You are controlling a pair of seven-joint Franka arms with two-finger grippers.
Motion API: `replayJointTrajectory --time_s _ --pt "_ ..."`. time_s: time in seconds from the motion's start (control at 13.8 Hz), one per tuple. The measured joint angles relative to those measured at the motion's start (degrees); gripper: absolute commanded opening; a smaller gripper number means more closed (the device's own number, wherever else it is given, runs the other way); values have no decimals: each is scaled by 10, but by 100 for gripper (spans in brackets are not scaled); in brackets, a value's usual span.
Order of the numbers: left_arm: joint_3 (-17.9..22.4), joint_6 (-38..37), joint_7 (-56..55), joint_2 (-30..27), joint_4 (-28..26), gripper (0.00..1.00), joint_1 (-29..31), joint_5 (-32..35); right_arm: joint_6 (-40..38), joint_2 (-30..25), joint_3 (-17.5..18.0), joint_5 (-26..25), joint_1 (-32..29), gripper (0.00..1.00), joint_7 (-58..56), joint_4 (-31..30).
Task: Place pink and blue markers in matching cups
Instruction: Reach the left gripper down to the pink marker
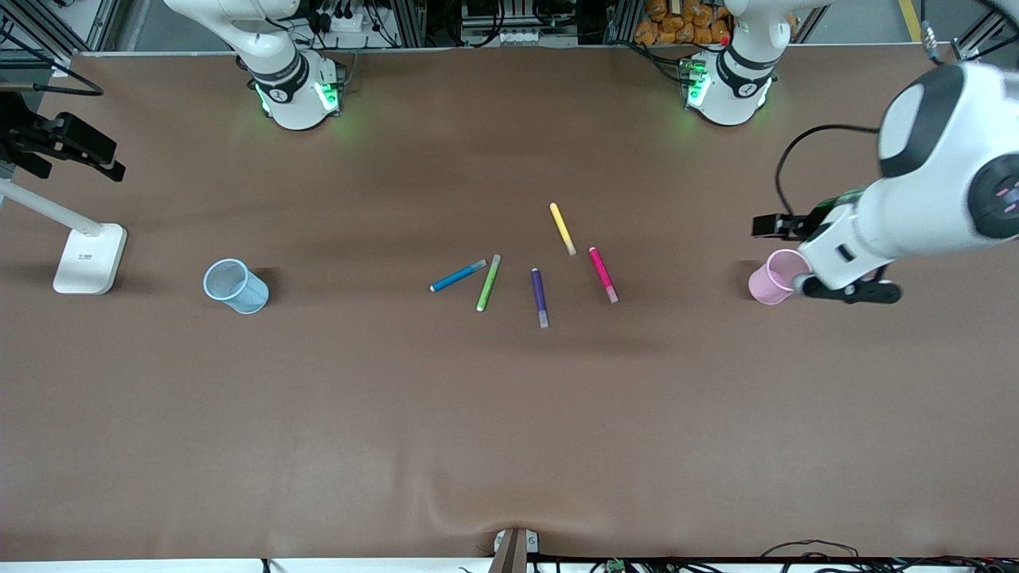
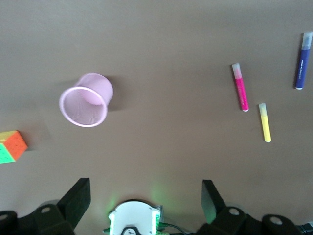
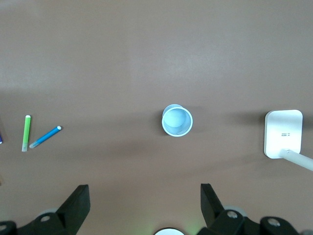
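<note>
Both the left gripper (image 1: 848,288), over the see-through pink plastic cup (image 1: 771,278), and the right gripper are wide and empty; the slim pink marker (image 1: 603,274) mid-surface could roll away if pinched crookedly.

A wide table covered in a matte brown sheet (image 1: 509,414) fills nearly the whole scene, its surface slightly rippled at the edge nearest the front camera. A white rectangular stand base (image 1: 89,258) with a slanted white pole sits on the table toward the right arm's end. Along the table's top edge, aluminium frame rails (image 1: 493,20), tangled black cables and a white power strip (image 1: 350,22) are visible.
</note>
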Motion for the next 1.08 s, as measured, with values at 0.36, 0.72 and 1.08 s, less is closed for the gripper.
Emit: replayJointTrajectory --time_s 0.36,0.72,1.08 --pt "-1 5 -137 84 0 100 -81 0 1 1 -2 0 0 100 0 -1" --pt "-1 60 -218 179 0 100 -109 -13 2 21 -2 0 0 100 0 -3" --pt "-1 126 -258 226 1 100 -131 -15 2 26 -2 0 0 100 0 -3"
